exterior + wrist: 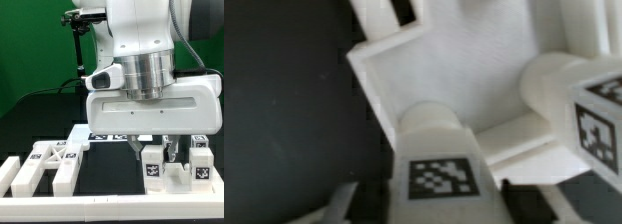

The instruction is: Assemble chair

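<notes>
Exterior view: low and close, faces my arm (150,60) across the black table (110,165). Wrist view: sits on my wrist, looks down, very near. Both share the tagged white blocks (153,163) (438,150).

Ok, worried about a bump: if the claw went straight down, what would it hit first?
Most likely the white tagged chair part directly beneath the claw; depth is unclear, so they may already touch.
</notes>
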Robot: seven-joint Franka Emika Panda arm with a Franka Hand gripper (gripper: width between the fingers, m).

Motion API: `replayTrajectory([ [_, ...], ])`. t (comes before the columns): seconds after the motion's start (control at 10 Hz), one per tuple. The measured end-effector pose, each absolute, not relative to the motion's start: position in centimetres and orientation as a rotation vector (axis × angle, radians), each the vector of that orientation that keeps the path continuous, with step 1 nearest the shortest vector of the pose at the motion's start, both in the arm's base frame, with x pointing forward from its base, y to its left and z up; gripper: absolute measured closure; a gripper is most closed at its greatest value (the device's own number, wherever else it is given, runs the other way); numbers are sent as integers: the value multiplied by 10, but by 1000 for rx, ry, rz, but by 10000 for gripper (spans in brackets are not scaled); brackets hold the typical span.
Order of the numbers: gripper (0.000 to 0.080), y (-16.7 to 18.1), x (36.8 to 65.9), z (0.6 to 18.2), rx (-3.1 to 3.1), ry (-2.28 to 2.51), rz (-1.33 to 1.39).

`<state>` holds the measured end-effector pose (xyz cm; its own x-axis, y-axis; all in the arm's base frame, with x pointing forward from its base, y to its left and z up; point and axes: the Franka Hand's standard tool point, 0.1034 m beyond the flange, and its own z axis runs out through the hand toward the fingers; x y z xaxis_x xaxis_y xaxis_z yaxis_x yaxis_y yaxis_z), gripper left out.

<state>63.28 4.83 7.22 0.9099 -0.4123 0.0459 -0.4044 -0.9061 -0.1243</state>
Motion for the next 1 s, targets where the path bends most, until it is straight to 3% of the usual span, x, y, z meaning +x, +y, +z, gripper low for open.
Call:
replayTrajectory([
  [0.3, 515, 50, 633, 73, -2856, 978, -88],
  [0.7, 515, 58, 642, 73, -2226, 1940, -12],
  [1.0, 514, 59, 642, 72, -2153, 2000, -7],
])
